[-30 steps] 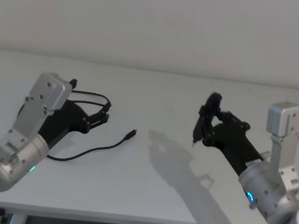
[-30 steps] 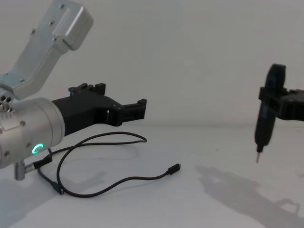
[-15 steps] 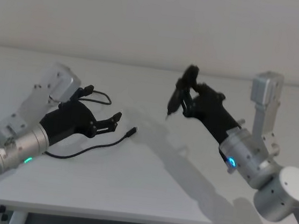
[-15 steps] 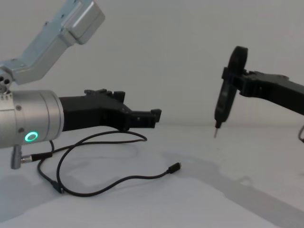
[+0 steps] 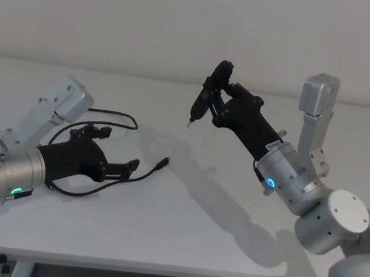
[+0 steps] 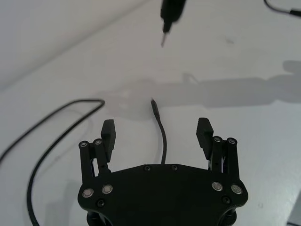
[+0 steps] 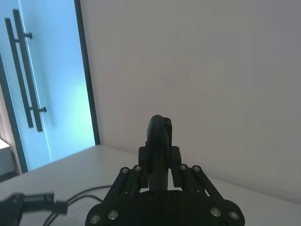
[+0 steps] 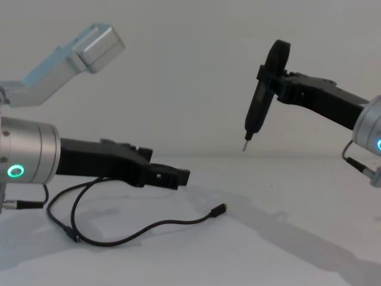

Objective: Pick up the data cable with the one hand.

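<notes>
1. Left wrist view: the left gripper has its jaws spread wide and holds nothing. The data cable runs out from under its palm, straight between the two fingers, and its plug lies just past the fingertips
2. That stretch of cable lies along the gripper's line of reach and across the line on which the jaws close, so it looks well placed for a pinch
3. In the chest view the left gripper hangs a little above the table, while the data cable lies flat on it and clear of the fingers. The move probably turns on coming down, not sideways
4. In the head view the cable lies in loose loops on the table's left part, around the left gripper
5. The right gripper is raised well apart from the cable and clamped on a black electric screwdriver, so the left arm is much the nearer
</notes>
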